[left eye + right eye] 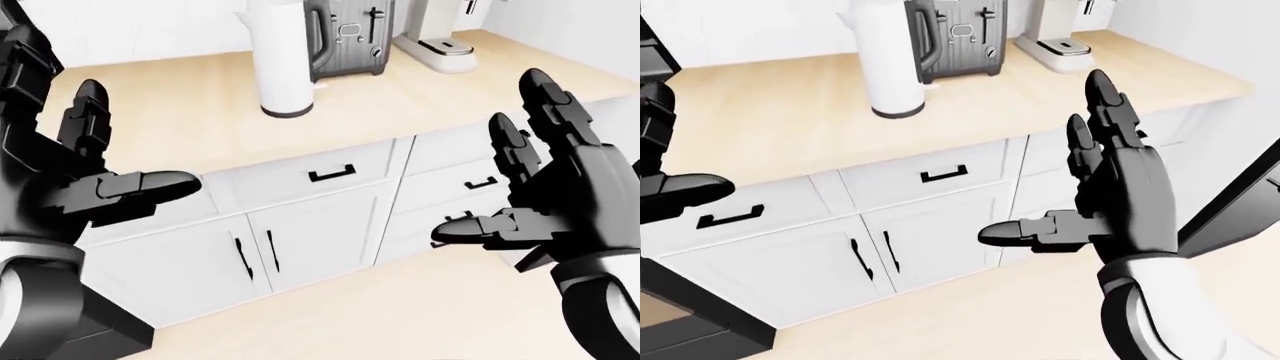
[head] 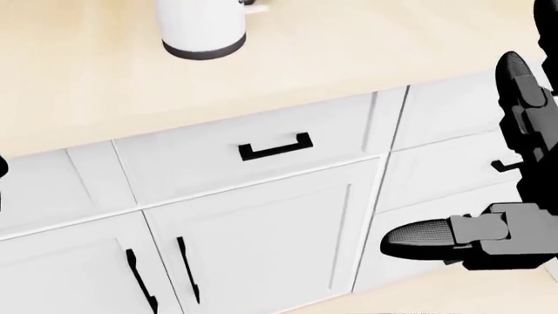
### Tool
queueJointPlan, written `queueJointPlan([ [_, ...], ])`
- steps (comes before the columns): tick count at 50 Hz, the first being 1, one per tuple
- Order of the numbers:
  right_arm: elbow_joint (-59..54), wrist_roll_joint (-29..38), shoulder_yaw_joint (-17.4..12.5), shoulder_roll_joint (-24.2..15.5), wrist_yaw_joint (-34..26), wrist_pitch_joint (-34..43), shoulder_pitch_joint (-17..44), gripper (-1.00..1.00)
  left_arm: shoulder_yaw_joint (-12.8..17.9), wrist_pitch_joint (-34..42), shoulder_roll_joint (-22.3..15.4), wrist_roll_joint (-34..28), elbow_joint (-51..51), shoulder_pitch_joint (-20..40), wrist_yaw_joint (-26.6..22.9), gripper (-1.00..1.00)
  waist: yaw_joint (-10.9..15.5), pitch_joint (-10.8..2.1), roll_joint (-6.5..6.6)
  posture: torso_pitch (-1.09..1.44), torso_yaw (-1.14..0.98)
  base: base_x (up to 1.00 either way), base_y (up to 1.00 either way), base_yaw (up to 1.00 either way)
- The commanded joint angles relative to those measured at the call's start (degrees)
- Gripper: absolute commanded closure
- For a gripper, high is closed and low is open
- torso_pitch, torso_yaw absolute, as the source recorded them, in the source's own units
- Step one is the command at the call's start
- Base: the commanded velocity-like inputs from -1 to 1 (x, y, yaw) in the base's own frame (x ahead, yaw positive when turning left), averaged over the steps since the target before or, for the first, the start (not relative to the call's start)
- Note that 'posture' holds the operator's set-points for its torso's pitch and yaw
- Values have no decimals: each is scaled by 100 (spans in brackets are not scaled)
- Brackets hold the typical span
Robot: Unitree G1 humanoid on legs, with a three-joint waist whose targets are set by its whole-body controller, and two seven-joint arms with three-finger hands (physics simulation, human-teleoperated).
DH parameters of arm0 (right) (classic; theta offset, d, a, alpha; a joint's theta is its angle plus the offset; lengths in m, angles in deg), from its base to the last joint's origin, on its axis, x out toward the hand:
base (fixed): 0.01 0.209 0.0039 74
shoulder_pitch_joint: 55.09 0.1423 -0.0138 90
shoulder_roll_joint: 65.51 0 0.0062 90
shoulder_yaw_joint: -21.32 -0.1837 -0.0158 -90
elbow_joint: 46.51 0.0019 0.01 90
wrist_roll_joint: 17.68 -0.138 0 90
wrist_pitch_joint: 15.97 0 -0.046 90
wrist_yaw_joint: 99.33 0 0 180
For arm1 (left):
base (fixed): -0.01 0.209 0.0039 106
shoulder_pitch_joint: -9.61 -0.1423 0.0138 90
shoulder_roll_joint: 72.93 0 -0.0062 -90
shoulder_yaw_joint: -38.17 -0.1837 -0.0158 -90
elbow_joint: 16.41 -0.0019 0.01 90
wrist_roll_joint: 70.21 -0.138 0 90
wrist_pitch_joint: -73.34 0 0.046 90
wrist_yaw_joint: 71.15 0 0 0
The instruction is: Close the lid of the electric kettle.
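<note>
The white electric kettle (image 1: pixel 285 67) stands on the light wooden counter (image 1: pixel 180 120), near the top middle of the eye views. Its top runs off the upper edge, so the lid does not show. In the head view only the kettle's lower body and dark base (image 2: pixel 202 29) appear. My left hand (image 1: pixel 120 154) is open at the left, fingers spread, well below and left of the kettle. My right hand (image 1: pixel 1070 165) is open at the right, thumb pointing left, holding nothing. Both hands hover in the air in front of the cabinets, apart from the kettle.
A dark grey toaster (image 1: pixel 350 37) stands just right of the kettle, and a white machine base (image 1: pixel 440 45) further right. White cabinets with black handles (image 1: pixel 332 174) lie under the counter. A dark appliance (image 1: pixel 690 337) is at the bottom left, and a dark panel (image 1: pixel 1240 202) at the right.
</note>
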Motion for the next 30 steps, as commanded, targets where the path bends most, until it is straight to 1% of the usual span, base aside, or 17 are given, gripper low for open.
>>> queueJointPlan([
  [1, 22, 56, -95, -63, 29, -138, 63, -100, 82, -87, -83, 57, 68, 109, 17, -100, -14, -84, -60, 0, 0, 12, 0, 0],
  [2, 22, 85, -81, -57, 14, -144, 52, -100, 80, -89, -92, 70, 75, 106, 33, -100, -20, -156, -269, 0, 0, 12, 0, 0],
  [3, 22, 61, -91, -59, 34, -143, 60, -100, 65, -104, -90, 51, 68, 101, 21, -100, -79, -103, -34, 0, 0, 12, 0, 0],
  [4, 22, 73, -90, -54, 28, -143, 54, -100, 71, -103, -97, 67, 72, 102, 30, -100, -58, -81, -119, 0, 0, 12, 0, 0],
  [5, 22, 51, -98, -60, 43, -137, 65, -100, 69, -106, -101, 69, 68, 103, 32, -100, -77, -92, -116, 0, 0, 13, 0, 0],
  [10, 22, -59, -127, -94, 130, -120, 100, -100, 89, -108, -121, 92, 40, 111, 30, -100, -97, -43, 100, 0, 0, 13, 0, 0],
  [13, 22, -37, -135, -70, 112, -89, 113, -100, 42, -127, -106, 35, 44, 102, 6, -100, -132, -14, 336, 0, 0, 13, 0, 0],
  [15, 22, -11, -143, -45, 85, -70, 118, -100, 52, -113, -110, 46, 28, 123, 6, -100, -147, -131, 701, 0, 0, 14, 0, 0],
  [16, 22, 9, -143, -32, 70, -61, 123, -100, 45, -114, -110, 37, 26, 127, 3, -100, -80, -100, 489, 0, 0, 16, 0, 0],
  [17, 22, 30, -136, -20, 56, -48, 126, -100, 50, -106, -114, 58, 34, 132, 14, -100, -97, -66, 568, 0, 0, 17, 0, 0],
  [18, 22, 69, -133, 3, 28, -41, 119, -100, 25, -121, -100, 12, 26, 126, -12, -100, -73, -57, 548, 0, 0, 17, 0, 0],
  [20, 22, 100, -138, 26, 1, -23, 122, -100, 39, -103, -102, 35, 27, 139, -1, -100, -51, -99, 462, 0, 0, 18, 0, 0],
  [24, 22, 87, -131, 27, 19, -3, 145, -100, 45, -98, -122, 75, 41, 140, 25, -100, -35, -35, 263, 0, 0, 18, 0, 0],
  [26, 22, 111, -105, 22, 13, -25, 133, -100, 62, -97, -132, 96, 45, 133, 31, -100, -10, -36, 98, 0, 0, 18, 0, 0],
  [28, 22, 126, -105, 65, 1, -24, 125, -100, 59, -98, -135, 94, 47, 133, 44, -100, -2, -125, -218, 0, 0, 18, 0, 0],
  [29, 22, 143, -93, 69, -6, -14, 126, -100, 66, -90, -144, 122, 54, 139, 65, -100, -37, -109, -117, 0, 0, 18, 0, 0],
  [30, 22, 128, -102, 62, -3, -10, 135, -100, 47, -109, -135, 87, 44, 129, 39, -100, -57, -71, -121, 0, 0, 18, 0, 0],
])
